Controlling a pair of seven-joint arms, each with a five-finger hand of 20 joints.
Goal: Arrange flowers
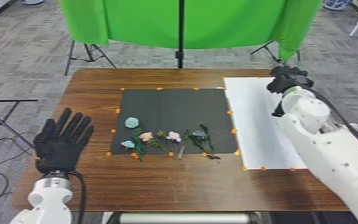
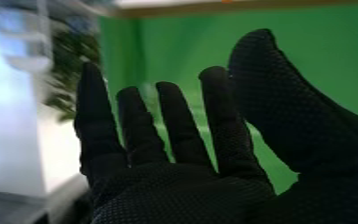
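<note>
The flowers lie on the black mat (image 1: 184,105), in a row along the part near the robot. Their stems and leaves cross in a tangle, so it is hard to tell which stem goes with which flower. The stem of the light blue flower (image 1: 132,122) is hard to make out. The small blue flower (image 1: 127,144) sits close to the mat's left edge. The orange-pink flower (image 1: 146,136), the pink flower (image 1: 174,136) and the dark blue flower (image 1: 199,134) have their heads away from the robot. Their long stems run toward the mat's near edge, some on a slant, and one stem end pokes over it.

The right hand (image 1: 291,80) is past the mat's far right corner, above the white sheet (image 1: 254,120). Its fingers (image 2: 180,125) are straight, its thumb sticks out, and it holds nothing. The left hand (image 1: 60,142) is left of the mat, fingers spread flat, with nothing in it. I cannot tell if it touches the table (image 1: 184,192).
</note>
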